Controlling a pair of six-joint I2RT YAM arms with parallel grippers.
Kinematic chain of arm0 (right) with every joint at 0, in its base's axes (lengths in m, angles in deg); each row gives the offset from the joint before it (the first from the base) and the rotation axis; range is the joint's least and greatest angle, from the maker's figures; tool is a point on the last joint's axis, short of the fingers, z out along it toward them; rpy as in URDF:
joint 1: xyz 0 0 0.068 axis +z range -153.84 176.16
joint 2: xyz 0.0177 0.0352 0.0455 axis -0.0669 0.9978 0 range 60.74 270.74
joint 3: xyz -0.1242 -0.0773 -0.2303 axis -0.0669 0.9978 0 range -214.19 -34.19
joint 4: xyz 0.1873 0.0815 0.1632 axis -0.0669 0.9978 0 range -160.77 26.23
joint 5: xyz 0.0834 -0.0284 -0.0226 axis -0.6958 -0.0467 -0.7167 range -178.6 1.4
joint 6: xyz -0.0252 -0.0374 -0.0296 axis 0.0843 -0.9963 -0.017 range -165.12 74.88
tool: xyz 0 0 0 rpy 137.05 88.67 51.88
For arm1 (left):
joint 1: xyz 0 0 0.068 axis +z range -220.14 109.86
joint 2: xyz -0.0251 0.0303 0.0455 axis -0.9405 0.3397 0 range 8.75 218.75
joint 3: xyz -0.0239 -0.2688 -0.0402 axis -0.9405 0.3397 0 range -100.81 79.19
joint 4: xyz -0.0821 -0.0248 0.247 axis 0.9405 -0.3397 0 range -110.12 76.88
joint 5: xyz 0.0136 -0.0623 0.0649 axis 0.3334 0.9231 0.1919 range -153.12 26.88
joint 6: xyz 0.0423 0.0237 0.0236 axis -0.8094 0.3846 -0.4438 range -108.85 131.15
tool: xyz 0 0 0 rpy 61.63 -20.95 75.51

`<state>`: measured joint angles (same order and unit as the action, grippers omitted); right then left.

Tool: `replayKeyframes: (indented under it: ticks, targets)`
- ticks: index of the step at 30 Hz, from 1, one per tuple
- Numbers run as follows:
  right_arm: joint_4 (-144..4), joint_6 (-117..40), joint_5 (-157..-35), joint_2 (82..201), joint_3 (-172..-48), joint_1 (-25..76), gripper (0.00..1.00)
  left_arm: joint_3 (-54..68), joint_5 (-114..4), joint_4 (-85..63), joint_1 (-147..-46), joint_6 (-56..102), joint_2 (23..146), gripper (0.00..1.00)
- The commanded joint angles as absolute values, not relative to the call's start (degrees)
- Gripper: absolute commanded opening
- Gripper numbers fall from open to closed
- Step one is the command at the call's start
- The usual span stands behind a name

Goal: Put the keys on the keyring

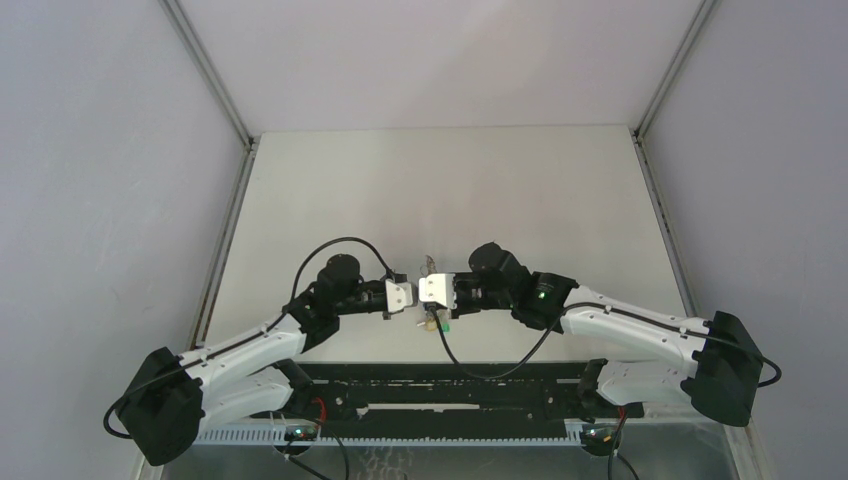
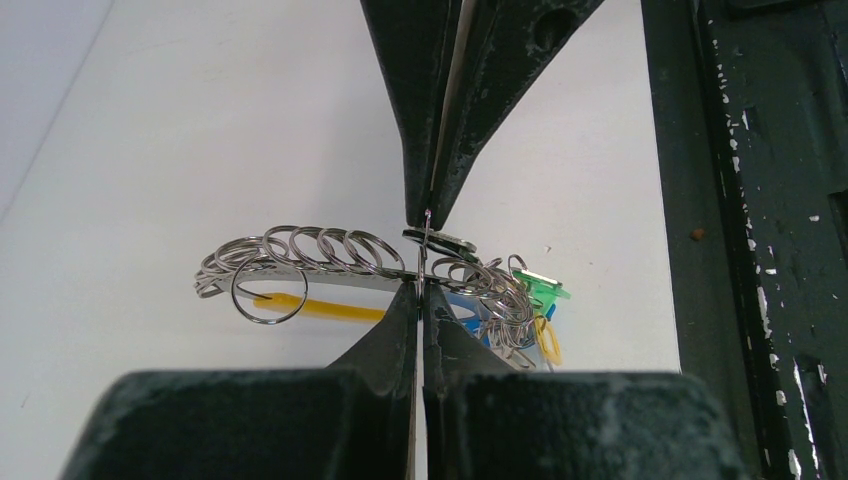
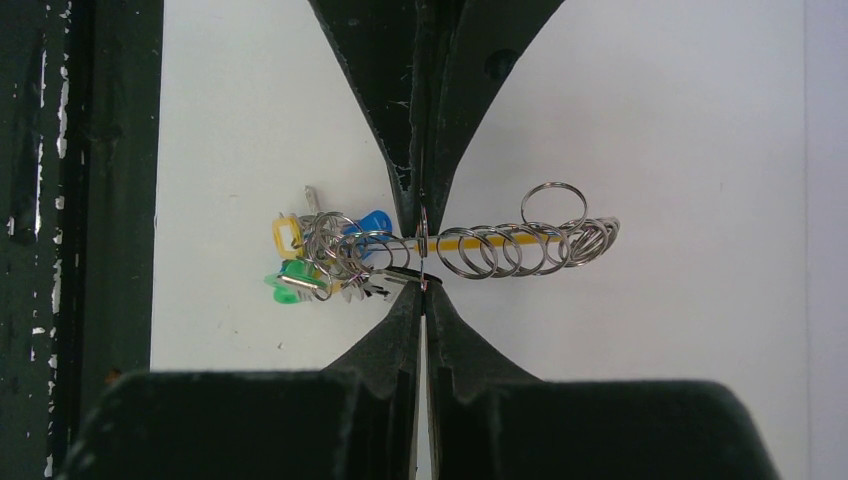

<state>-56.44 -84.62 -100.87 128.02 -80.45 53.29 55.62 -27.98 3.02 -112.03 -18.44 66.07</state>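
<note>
Left gripper (image 2: pixel 420 292) and right gripper (image 3: pixel 423 296) are clamping tip-to-tip on the keyring (image 2: pixel 330 252), its long axis lying crosswise between them.

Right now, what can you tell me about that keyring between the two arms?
The keyring is a row of thin silvery wire rings strung along a metal strip, ending in a tangled bunch with blue, green and yellow tags. It stretches roughly level over the white table. One ring near the middle stands edge-on, pinched from opposite sides by the shut left fingers and right fingers.
</note>
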Motion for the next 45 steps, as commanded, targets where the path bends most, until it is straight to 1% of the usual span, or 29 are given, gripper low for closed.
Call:
replayKeyframes:
  ticks: [1, 45]
  targets:
    - [-58.4, -83.7, -100.8, 126.8, -83.1, 53.0, 0.0, 56.1, -27.0, 6.2, -112.3, -19.5, 64.9, 0.0]
    - [-57.0, -84.9, -104.6, 128.6, -84.6, 53.1, 0.0, 55.9, -25.5, 6.1, -112.7, -19.8, 65.4, 0.0]
